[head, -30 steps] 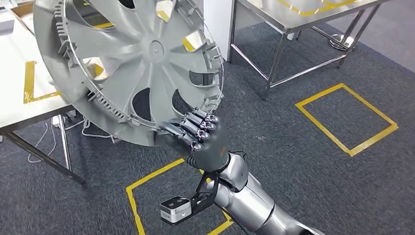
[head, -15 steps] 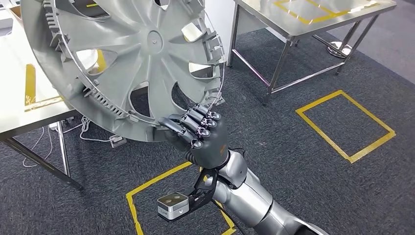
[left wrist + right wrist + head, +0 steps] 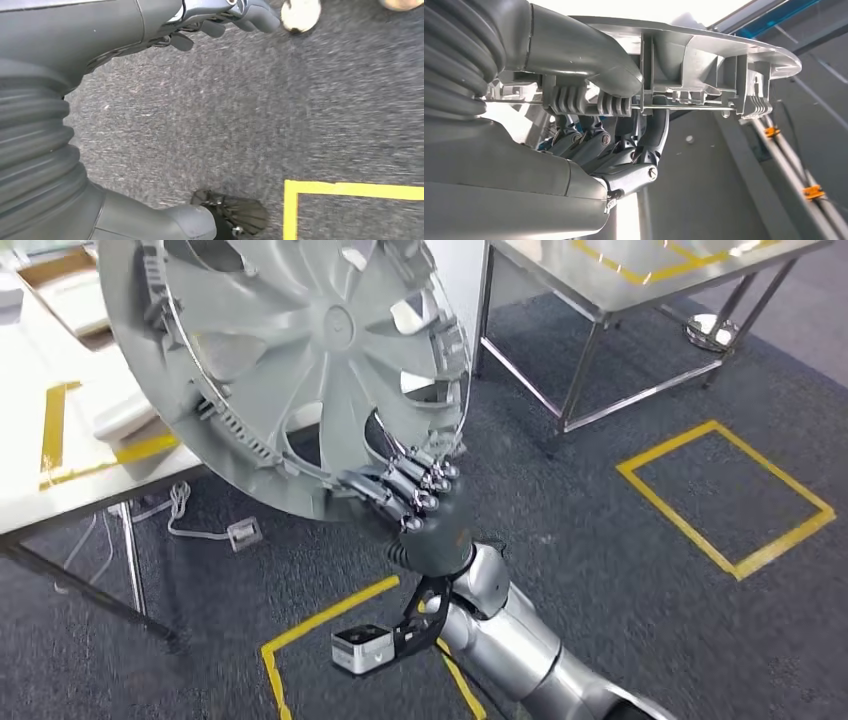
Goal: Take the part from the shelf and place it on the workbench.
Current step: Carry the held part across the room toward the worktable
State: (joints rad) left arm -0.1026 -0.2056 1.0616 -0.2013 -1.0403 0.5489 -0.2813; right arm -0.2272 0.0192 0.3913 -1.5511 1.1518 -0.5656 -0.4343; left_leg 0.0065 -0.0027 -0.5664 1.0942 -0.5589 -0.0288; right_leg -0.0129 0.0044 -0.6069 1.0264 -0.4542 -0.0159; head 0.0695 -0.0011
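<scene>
The part, a large grey round wheel cover, is held up in the air, tilted, with its ribbed inner side and centre hub facing the head camera and its lower rim down toward the robot. Being round, it has no long axis to speak of; a thin wire ring runs around its inner edge. The right hand grips it at the lower rim: the right wrist view shows the thick thumb lying over one face of the rim and the darker fingers curled against the other.

The cover hangs partly over the near edge of a white tabletop marked with yellow tape, well above it and not touching. Behind the cover a second, steel table stands on thin legs. Yellow tape squares mark the dark carpet, and a loose cable with a small plug lies under the white tabletop.

The left hand hangs over the carpet, its fingers bent inward with nothing between them.
</scene>
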